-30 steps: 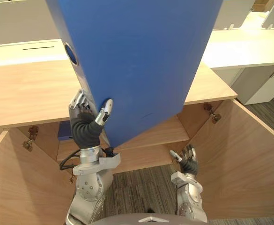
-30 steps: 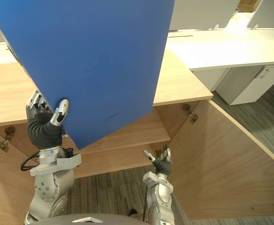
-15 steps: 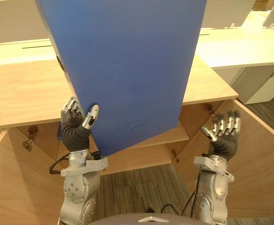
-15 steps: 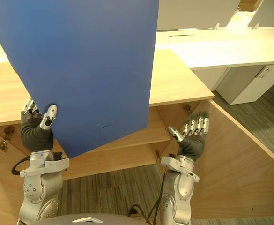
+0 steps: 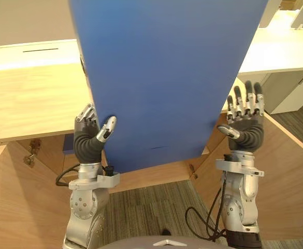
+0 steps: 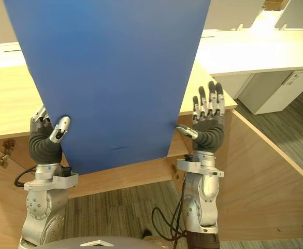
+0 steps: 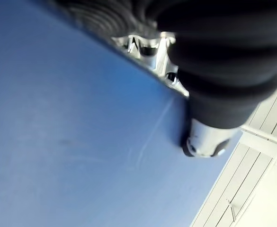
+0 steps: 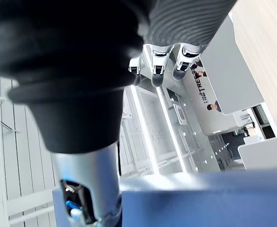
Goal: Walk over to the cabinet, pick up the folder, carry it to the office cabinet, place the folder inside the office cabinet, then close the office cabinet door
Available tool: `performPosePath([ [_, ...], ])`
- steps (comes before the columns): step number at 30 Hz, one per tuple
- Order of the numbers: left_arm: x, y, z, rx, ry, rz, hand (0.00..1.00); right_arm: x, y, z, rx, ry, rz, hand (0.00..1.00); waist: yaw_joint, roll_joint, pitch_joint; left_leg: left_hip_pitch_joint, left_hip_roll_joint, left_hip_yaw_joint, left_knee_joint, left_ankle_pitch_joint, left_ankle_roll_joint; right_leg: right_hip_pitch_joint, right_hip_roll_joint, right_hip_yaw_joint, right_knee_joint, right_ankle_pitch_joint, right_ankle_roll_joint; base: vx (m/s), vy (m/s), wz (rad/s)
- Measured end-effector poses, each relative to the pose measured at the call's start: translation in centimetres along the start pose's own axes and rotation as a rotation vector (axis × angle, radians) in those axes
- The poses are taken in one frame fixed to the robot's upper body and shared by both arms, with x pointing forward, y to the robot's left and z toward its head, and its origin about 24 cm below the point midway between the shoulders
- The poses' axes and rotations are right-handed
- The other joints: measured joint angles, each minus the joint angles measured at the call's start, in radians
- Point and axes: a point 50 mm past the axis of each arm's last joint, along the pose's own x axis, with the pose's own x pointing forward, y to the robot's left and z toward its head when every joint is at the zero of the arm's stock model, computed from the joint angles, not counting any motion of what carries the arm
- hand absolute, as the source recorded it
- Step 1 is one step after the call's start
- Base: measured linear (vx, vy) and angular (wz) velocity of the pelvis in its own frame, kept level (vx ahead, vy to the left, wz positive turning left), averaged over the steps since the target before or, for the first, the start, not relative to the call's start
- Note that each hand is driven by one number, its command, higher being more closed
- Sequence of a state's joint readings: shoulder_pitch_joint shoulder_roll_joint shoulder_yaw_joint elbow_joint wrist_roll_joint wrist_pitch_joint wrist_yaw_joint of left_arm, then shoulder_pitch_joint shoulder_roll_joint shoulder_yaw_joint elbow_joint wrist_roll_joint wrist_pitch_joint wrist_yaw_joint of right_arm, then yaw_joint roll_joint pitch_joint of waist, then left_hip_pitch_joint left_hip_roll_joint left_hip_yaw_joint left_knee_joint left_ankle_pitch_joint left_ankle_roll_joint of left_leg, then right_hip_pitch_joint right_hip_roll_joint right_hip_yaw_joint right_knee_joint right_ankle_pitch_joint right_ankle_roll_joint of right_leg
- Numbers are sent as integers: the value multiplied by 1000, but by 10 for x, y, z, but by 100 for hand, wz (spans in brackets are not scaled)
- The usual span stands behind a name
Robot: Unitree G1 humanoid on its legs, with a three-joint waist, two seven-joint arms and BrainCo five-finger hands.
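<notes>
The right hand [image 5: 245, 129] has come up, fingers straight and spread, just beside the blue folder [image 5: 167, 78] that the left hand [image 5: 90, 139] pinches. Probably it will steady the folder for the office cabinet [image 5: 32, 104].

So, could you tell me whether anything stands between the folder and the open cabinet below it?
Nothing visible does. The blue folder, gripped by the left hand, hangs over the opening of the wooden cabinet; its left door and right door stand open. The open right hand is beside the folder's right edge, not beneath it.
</notes>
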State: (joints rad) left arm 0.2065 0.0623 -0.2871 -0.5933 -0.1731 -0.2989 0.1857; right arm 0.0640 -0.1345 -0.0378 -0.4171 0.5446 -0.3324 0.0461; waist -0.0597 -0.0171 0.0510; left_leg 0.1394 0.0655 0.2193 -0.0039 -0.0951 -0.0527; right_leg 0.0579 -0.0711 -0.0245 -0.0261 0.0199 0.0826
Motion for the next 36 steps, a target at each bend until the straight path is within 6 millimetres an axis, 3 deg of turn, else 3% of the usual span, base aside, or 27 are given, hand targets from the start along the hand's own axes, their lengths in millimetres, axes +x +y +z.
performPosePath([
  [19,11,-4,-7,67,-4,-149,100,9,-1,-32,-108,293,336,0,1,2,2,-15,-1,0,2,0,0,-14,-1,5,0,7,6,0,0,0],
  [20,12,-4,-6,76,-8,-157,100,9,-2,-33,-118,306,353,100,2,2,2,-16,-2,0,2,1,1,-16,-2,6,0,8,7,0,0,0],
  [27,14,-2,-6,107,-11,-186,100,9,0,-40,-192,392,468,100,0,3,2,-18,-8,2,3,4,5,-19,-8,11,0,15,10,-4,0,0],
  [36,14,-1,-9,120,-3,-194,100,7,4,-47,-177,405,461,100,0,3,1,-31,-16,1,2,12,13,-25,-16,11,-14,30,12,-26,-4,0],
])
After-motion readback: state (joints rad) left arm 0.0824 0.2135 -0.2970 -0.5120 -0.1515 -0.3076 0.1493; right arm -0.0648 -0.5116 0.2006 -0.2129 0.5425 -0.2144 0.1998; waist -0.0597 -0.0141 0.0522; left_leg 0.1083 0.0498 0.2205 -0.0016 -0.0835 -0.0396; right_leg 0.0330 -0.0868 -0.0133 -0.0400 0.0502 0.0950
